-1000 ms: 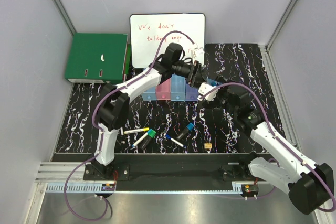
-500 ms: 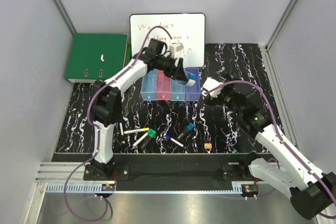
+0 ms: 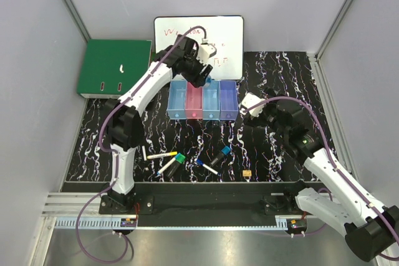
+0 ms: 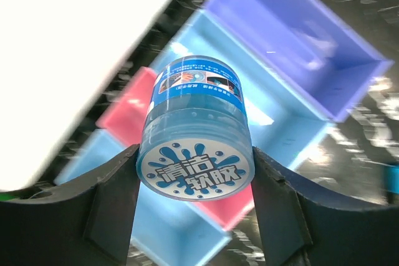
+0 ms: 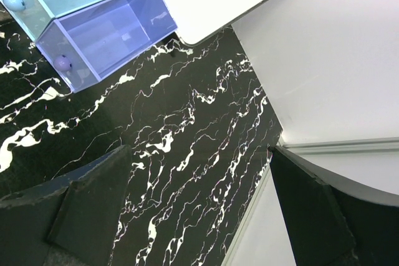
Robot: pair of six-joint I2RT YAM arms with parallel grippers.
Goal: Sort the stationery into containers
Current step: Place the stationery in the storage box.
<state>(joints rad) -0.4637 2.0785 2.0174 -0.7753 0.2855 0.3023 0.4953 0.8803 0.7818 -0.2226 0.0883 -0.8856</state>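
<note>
My left gripper [image 3: 203, 76] is shut on a stubby blue-white cylinder [image 4: 196, 130] and holds it in the air over the back end of the row of bins [image 3: 177, 101]. In the left wrist view the purple bin [image 4: 299, 35], a light blue bin [image 4: 262, 113] and the pink bin [image 4: 128, 101] lie below it. My right gripper [image 3: 254, 115] is open and empty, just right of the purple bin [image 5: 106, 35]. Loose on the table near the front are a yellow-capped marker [image 3: 161, 154], a blue-green marker [image 3: 172, 162], a blue pen [image 3: 207, 166], a black-blue marker [image 3: 222, 152] and a tiny yellow piece [image 3: 247, 172].
A whiteboard [image 3: 224, 38] leans at the back behind the bins. A green binder [image 3: 115, 68] lies at the back left. A short white pen [image 3: 144, 152] lies by the left arm. Grey walls enclose the table on three sides.
My left gripper has carried the cylinder left and back, from over the right end of the bins to over their back edge. My right gripper drew back slightly, then stayed still.
</note>
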